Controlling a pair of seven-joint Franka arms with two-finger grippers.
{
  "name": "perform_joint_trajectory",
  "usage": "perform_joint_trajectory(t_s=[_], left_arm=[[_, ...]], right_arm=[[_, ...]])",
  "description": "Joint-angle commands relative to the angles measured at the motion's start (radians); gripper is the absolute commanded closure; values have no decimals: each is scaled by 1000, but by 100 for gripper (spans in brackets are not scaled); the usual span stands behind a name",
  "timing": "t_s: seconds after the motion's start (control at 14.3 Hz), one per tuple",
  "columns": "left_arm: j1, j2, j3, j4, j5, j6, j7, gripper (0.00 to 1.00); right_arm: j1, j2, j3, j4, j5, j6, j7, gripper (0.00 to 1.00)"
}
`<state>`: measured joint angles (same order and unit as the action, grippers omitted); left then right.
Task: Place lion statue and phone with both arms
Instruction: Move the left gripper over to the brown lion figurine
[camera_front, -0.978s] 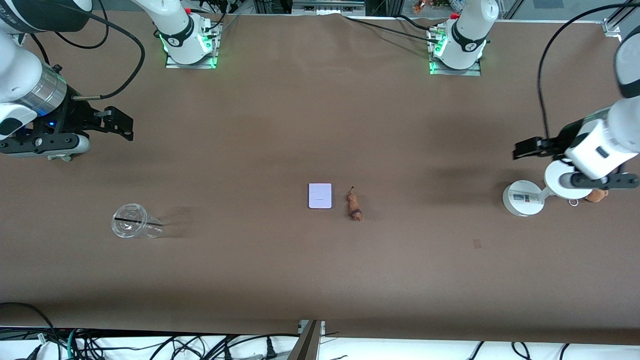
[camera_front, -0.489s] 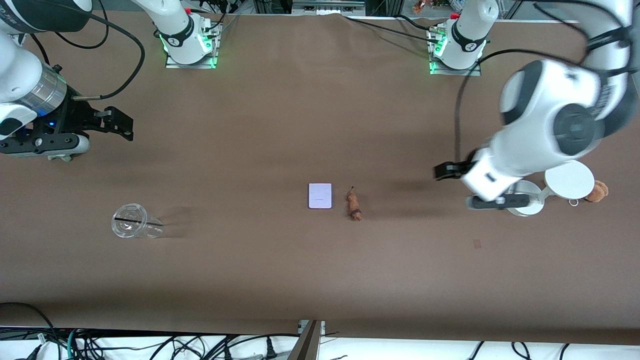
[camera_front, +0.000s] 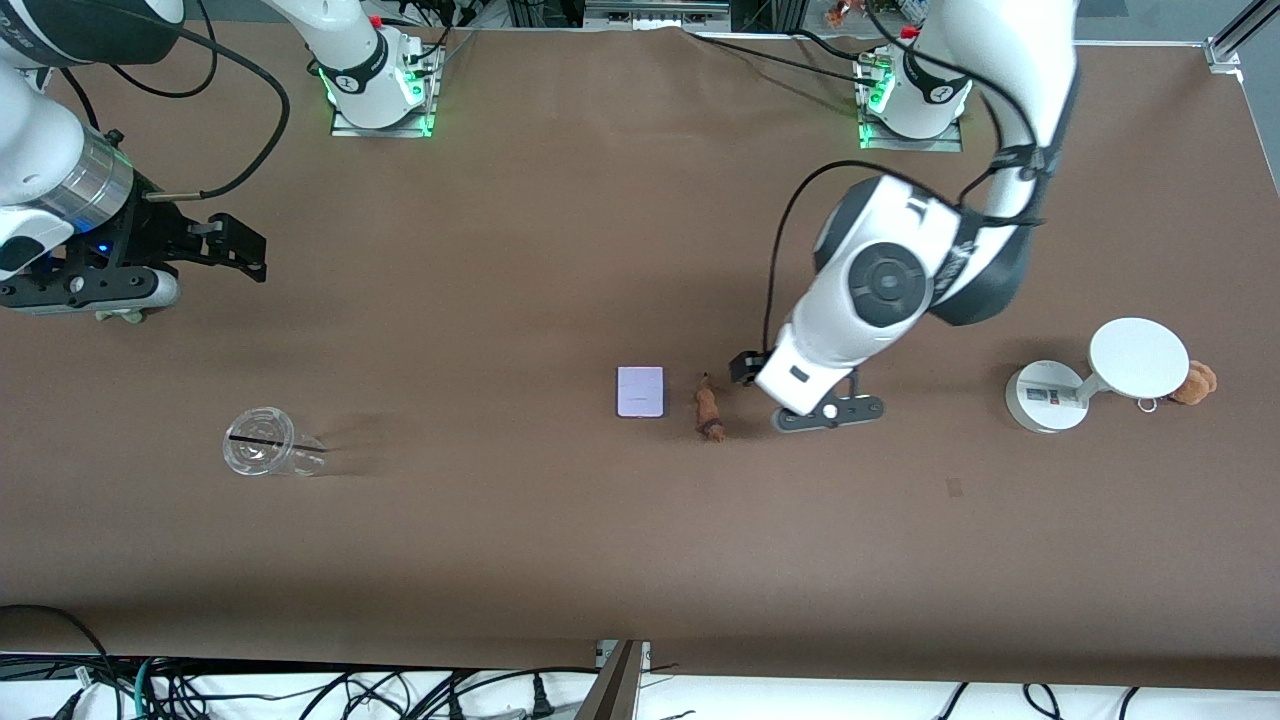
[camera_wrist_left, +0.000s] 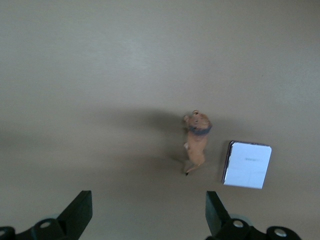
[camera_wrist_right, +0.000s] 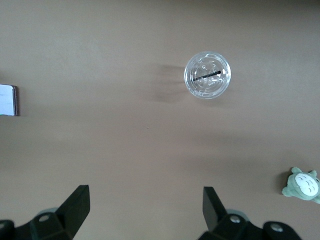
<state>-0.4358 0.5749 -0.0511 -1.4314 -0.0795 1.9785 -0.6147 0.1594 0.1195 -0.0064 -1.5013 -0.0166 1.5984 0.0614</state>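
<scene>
The lion statue (camera_front: 709, 412), a tiny orange-brown figurine, lies on the brown table near its middle. The phone (camera_front: 640, 391), a pale lavender-white rectangle, lies flat beside it toward the right arm's end. My left gripper (camera_front: 745, 367) is open and empty, hanging over the table just beside the lion toward the left arm's end. In the left wrist view the lion (camera_wrist_left: 196, 142) and phone (camera_wrist_left: 247, 164) lie ahead of the open left gripper (camera_wrist_left: 149, 200). My right gripper (camera_front: 235, 245) is open and empty, waiting over the right arm's end of the table; it also shows in the right wrist view (camera_wrist_right: 145, 197).
A clear plastic cup (camera_front: 262, 442) lies toward the right arm's end. A white round-topped stand (camera_front: 1090, 375) and a brown plush with a metal ring (camera_front: 1195, 382) sit at the left arm's end. A pale green plush (camera_wrist_right: 302, 185) shows in the right wrist view.
My left arm has swung from over the white stand toward the table's middle, bringing its gripper beside the lion. The right arm has not moved.
</scene>
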Motion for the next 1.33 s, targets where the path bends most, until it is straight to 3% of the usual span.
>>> perform_joint_trajectory(t_s=[0.0,0.49,1.12,1.26], left_arm=[[-41,72,17,35,49,71,-63,0],[-121,207,22,60,55,238,-125,0],[-146,296,25,91,152,293,-128,0],[-146,299,25,101,152,292,-128,15]], right_arm=[[-4,3,0,13,7,-5,-5,0],[-3,2,0,13,7,-5,-5,0],[-3,2,0,15,7,-5,-5,0],[-3,2,0,15,7,-5,-5,0]])
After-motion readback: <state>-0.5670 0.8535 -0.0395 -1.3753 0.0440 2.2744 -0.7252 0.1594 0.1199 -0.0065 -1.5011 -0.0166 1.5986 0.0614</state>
